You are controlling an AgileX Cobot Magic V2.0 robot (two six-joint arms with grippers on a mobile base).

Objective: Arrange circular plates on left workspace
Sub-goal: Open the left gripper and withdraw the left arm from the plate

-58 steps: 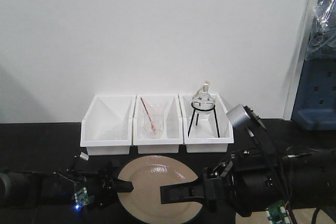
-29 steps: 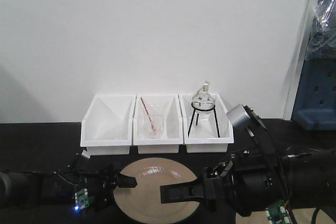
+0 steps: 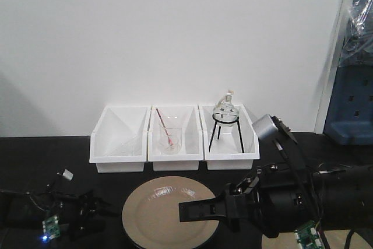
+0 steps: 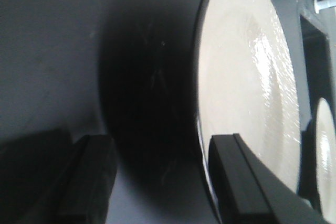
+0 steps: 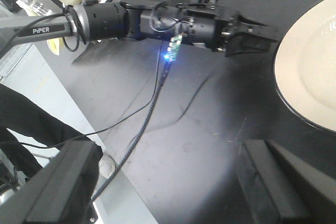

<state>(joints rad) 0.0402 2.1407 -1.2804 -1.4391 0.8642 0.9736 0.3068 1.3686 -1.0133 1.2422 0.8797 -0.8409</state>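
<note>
Exterior front-facing view: one circular plate (image 3: 163,214) lies flat on the black benchtop (image 3: 35,161), just in front of three white bins (image 3: 173,138). The middle bin holds a beaker (image 3: 169,138), and the right bin a round flask (image 3: 225,108) on a black tripod (image 3: 226,129). The left gripper (image 3: 100,210) sits low on the bench to the left of the plate, close to its rim but apart from it. The right gripper (image 3: 189,210) reaches over the plate's right part.

Left wrist-mounted view: the left gripper (image 4: 163,182) has its jaws spread wide with only bare benchtop between them. The plate (image 4: 247,77) fills the right side, its black rim just beside one finger (image 4: 247,187). A second plate (image 4: 326,150) shows at the far right edge.

Right wrist-mounted view: the right gripper (image 5: 173,182) is wide apart and holds nothing. The left gripper (image 5: 257,40) points at the plate (image 5: 315,61), not touching it.
</note>
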